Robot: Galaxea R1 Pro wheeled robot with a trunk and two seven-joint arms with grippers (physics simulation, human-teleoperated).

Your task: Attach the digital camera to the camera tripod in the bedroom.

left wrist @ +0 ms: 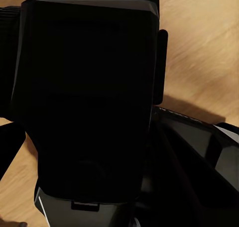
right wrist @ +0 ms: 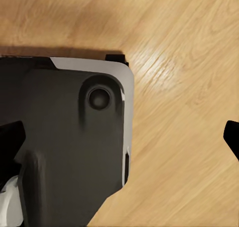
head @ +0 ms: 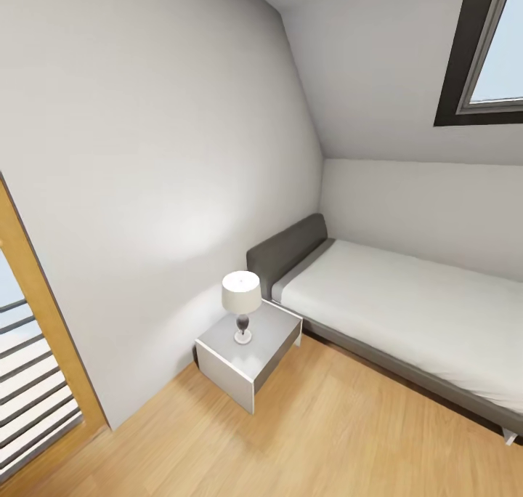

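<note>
Now in bedroom, search step. L to R in head view: wooden door frame (head: 43, 301), nightstand (head: 272, 330) w/ lamp (head: 241, 297), bed (head: 407, 308), window (head: 501, 54). Left wrist: black boxy body close up, prob digital camera (left wrist: 89, 87); left pincer grip can't tell. Right gripper (right wrist: 121, 140) wide apart, empty, over wood floor (right wrist: 189, 87). Next: turn base to locate camera tripod, then approach.

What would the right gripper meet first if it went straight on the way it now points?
Probably the wood plank floor: between the right gripper's dark fingertips, the right wrist view looks down onto it. The robot's own dark base also lies in that line; depth is unclear, so it could come first.
</note>
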